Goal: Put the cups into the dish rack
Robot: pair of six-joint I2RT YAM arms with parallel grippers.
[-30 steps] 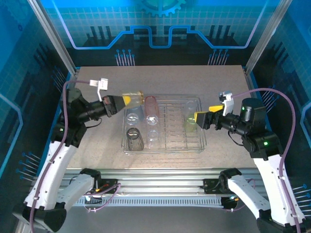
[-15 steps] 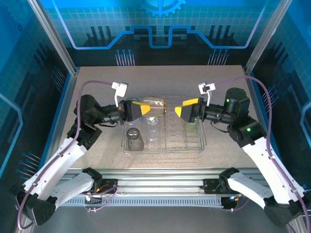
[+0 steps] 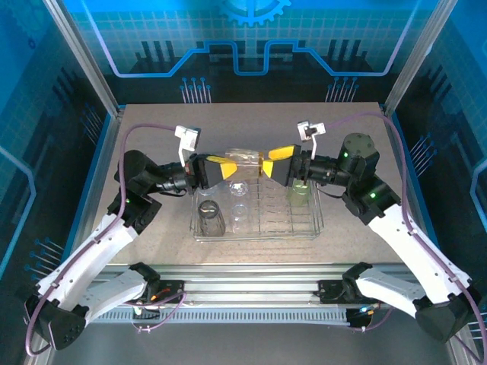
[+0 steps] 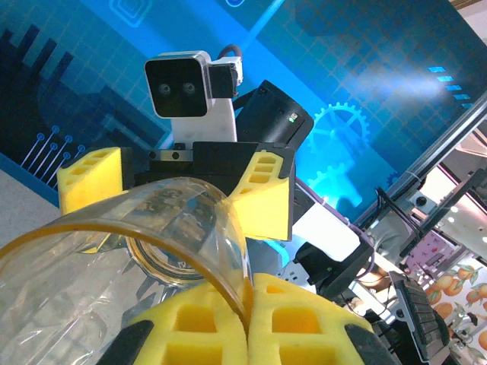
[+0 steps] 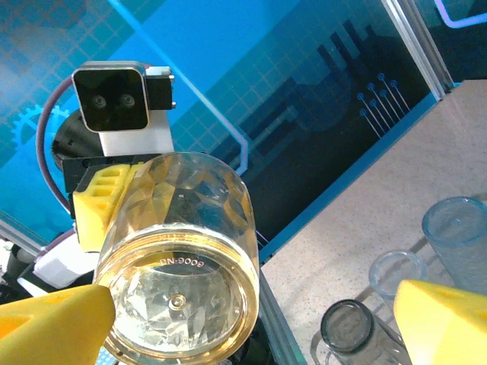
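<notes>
My left gripper is shut on the rim of a yellow-green cup, held on its side above the back of the dish rack. In the left wrist view the rim is pinched between the yellow fingers. My right gripper faces it, open, with the cup's base between its spread fingers and close to one pad. In the rack stand a dark grey cup, a clear cup and another yellow-green cup.
A pale blue cup shows beside the dark grey cup in the right wrist view. The rack sits mid-table, with bare tabletop behind it and metal frame posts at the sides.
The left arm carried the yellow-green cup rightward over the rack. The right arm rose from the rack's right end and swung left until its open fingers reached the cup's base.
</notes>
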